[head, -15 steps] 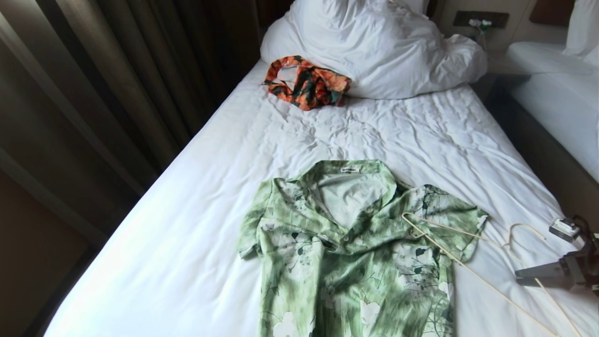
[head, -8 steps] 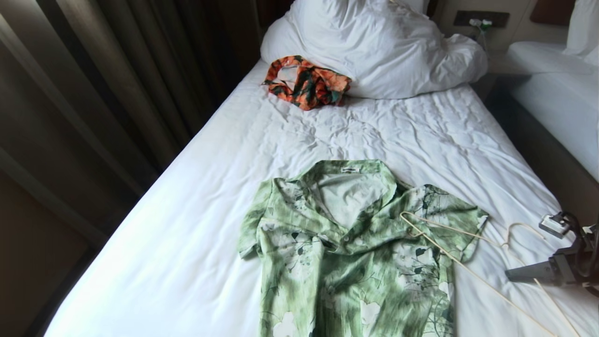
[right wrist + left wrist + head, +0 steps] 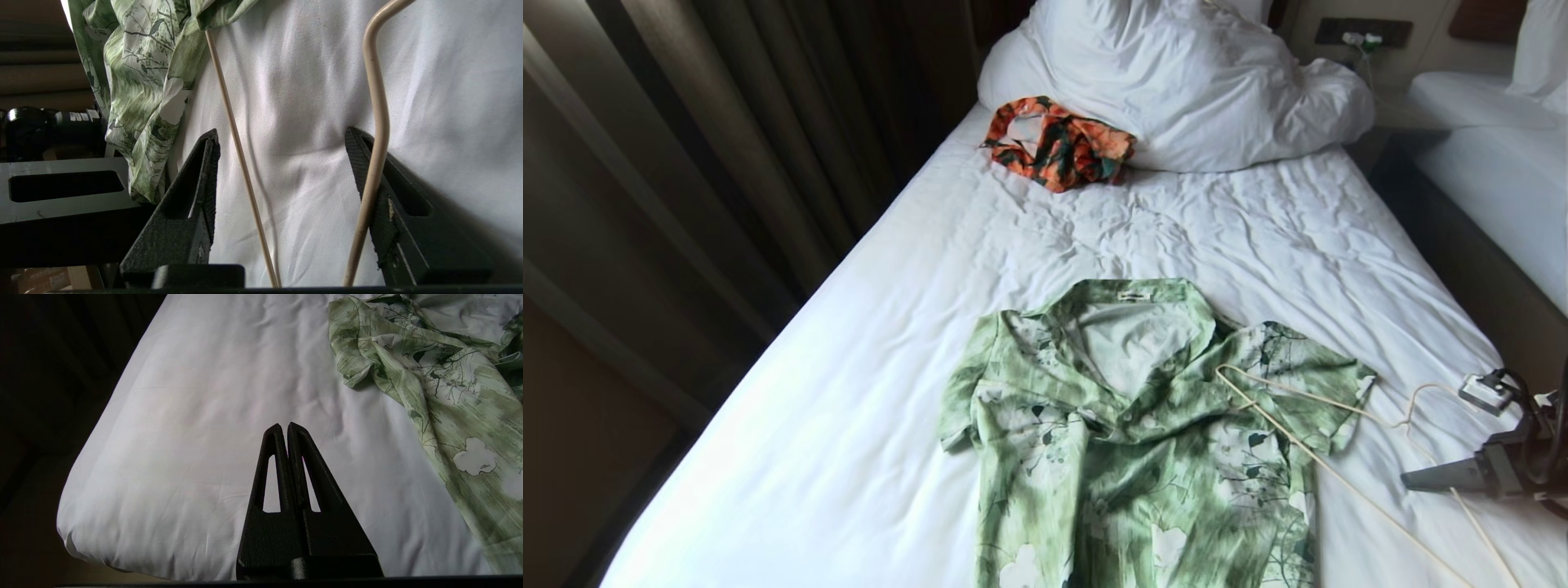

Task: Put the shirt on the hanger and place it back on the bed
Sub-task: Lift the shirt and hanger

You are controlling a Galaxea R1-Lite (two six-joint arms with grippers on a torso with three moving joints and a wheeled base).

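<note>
The shirt (image 3: 1143, 425) lay flat and collar-up on the bed (image 3: 866, 392), ready for hanging. The hanger (image 3: 1319, 465) rested partly across its shoulder; the right gripper (image 3: 282, 163) straddled two hanger wires, fingers parted, not yet clamped. Beside the shirt's other sleeve, the left gripper (image 3: 284, 428) hung pressed closed, empty.

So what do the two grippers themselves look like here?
Both are matt black with long tapering triangular fingers. The left gripper has slot cut-outs along its fingers. The right gripper has textured inner pads, a small grey box and black cables behind it.
</note>
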